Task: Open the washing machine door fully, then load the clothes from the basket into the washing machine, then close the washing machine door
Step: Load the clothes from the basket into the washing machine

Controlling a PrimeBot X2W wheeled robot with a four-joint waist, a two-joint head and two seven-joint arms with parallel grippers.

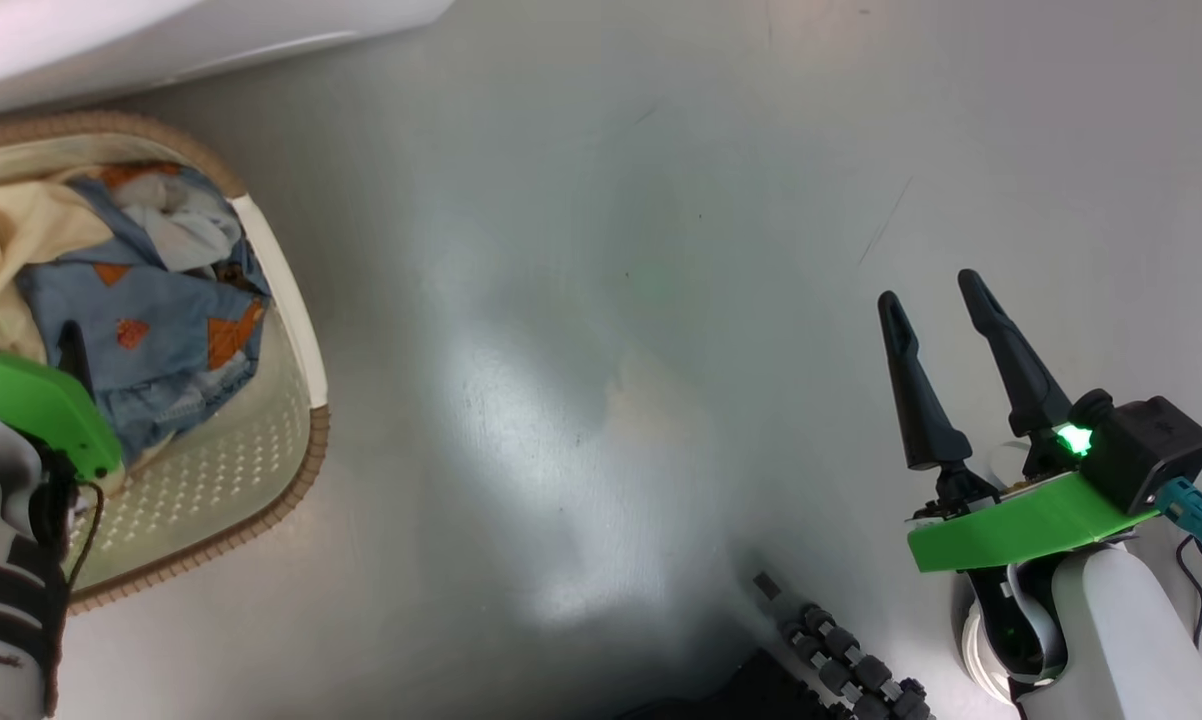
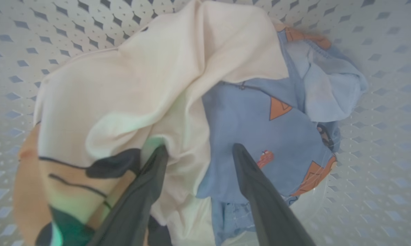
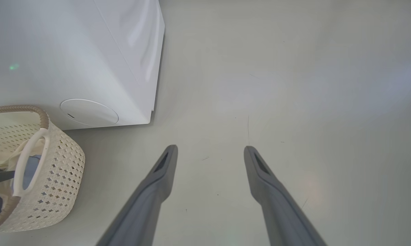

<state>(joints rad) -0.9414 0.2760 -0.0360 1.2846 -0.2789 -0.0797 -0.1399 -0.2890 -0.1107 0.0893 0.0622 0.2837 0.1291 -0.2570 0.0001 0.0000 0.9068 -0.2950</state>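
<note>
Grey floor holds a cream perforated plastic basket beside the white boxy washing machine. Released, the left gripper hangs over blue-and-cream fabric clothes inside; the right gripper is also spread.

You've got a smooth grey floor, glossy, with a pale glare patch near the middle in the head view. There's a thin dark scratch up right of centre and tiny dark specks scattered about. The right wrist view shows a hairline mark on it.
</note>
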